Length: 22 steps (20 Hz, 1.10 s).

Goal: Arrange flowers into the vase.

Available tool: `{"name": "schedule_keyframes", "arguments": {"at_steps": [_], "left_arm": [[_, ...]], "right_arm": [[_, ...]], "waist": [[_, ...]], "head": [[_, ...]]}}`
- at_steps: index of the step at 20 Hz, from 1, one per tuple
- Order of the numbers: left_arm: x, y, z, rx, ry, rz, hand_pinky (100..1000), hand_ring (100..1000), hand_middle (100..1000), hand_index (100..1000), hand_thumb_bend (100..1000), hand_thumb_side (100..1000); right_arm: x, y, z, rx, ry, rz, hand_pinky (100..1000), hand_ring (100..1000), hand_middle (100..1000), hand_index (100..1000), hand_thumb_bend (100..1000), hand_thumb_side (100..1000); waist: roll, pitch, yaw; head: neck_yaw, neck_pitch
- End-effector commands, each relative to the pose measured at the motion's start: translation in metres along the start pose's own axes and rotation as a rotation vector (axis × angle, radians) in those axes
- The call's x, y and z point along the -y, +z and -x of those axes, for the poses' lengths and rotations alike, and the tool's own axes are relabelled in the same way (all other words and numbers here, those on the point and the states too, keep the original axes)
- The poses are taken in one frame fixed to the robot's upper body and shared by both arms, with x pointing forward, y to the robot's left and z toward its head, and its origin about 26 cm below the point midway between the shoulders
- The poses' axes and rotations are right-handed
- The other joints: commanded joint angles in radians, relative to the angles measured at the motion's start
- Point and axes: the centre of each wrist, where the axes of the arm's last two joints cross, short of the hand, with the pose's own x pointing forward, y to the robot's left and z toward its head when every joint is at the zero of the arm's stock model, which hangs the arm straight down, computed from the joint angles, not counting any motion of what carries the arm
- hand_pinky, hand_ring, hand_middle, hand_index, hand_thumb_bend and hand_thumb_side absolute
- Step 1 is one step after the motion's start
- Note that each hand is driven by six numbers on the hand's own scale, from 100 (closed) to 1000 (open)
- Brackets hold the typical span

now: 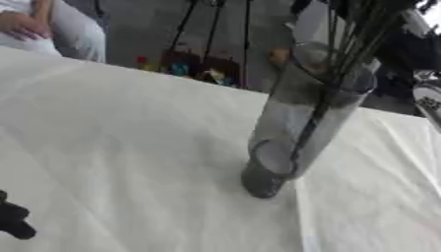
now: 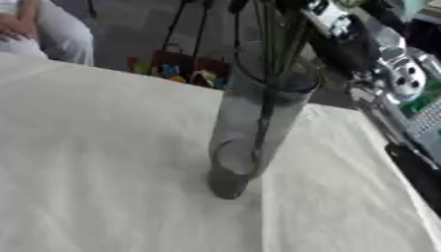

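Note:
A tall clear glass vase point(image 1: 301, 123) stands upright on the white tablecloth point(image 1: 129, 147), right of the middle. Several dark flower stems point(image 1: 340, 64) reach down inside it to near its base and rise out of its mouth to the top edge. My right arm point(image 2: 349, 37), black with silver joints, comes in from the upper right. Its hand point(image 2: 289, 4) shows only as a dark shape at the top edge, where the stems end; its hold on them is hidden. My left hand point(image 1: 13, 221) shows at the lower left edge, fingers spread, holding nothing and far from the vase.
The table's far edge runs diagonally behind the vase. Beyond it are dark stand legs, colourful things on the floor point(image 1: 185, 66) and a seated person point(image 1: 51, 29) at the upper left. Machine parts and a green board point(image 2: 422, 108) crowd the right edge.

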Motion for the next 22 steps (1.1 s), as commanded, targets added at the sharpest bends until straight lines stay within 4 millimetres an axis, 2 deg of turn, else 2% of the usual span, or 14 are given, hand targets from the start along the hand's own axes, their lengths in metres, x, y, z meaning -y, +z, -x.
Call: {"name": "schedule_keyframes", "arguments": {"at_steps": [1,4,22], "left_arm": [[-0.0003,-0.0032,-0.0051,0.020,-0.003,0.010,536,635,665,828,100,1000],[0.0000,-0.0031,-0.0050,0.018,-0.003,0.011,536,636,665,828,100,1000],[0.0002,-0.0030,-0.0049,0.015,-0.002,0.012,536,638,667,828,100,1000]], "right_arm": [[0.0146,0.0007,-0.0064,-0.001,0.088,-0.001,1000,1000,606,860,562,977],[0.0150,0.0008,-0.0055,0.000,0.106,-0.002,1000,1000,612,866,568,1000],[0.0175,-0.0004,0.0029,-0.057,0.284,-0.125,1000,1000,701,952,656,1000]], "waist": [[0.009,-0.026,-0.003],[0.009,-0.025,-0.003],[0.003,-0.023,-0.003]], "head": [[-0.001,-0.015],[-0.002,-0.016],[-0.003,-0.017]]}}
